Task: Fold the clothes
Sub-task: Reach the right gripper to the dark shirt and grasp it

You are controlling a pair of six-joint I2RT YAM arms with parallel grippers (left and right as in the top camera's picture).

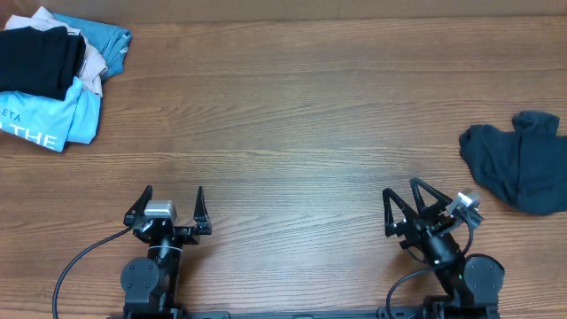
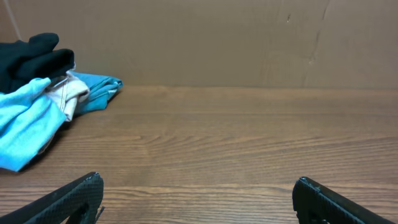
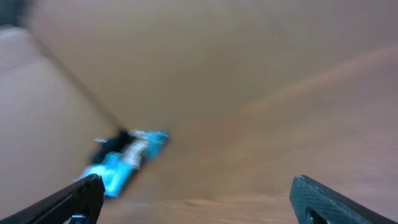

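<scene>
The clothes (image 1: pixel 518 161), a crumpled dark navy-teal garment, lie in a heap at the right edge of the wooden table (image 1: pixel 292 115) in the overhead view. My right gripper (image 1: pixel 400 192) stands open near the front edge, a short way left of the garment and apart from it, turned at an angle. My left gripper (image 1: pixel 174 192) is open near the front left, far from the garment. Bare wood alone shows between the left fingertips (image 2: pixel 87 186). The right wrist view is blurred, with its fingertips (image 3: pixel 314 190) wide apart, and the garment is out of that view.
A pile of other garments sits at the back left corner: a black one (image 1: pixel 35 58) on top, a light-blue shirt (image 1: pixel 44 120) with white lettering, a teal piece (image 1: pixel 106 40). The same pile (image 2: pixel 37 93) shows left in the left wrist view, against a brown wall (image 2: pixel 217 37).
</scene>
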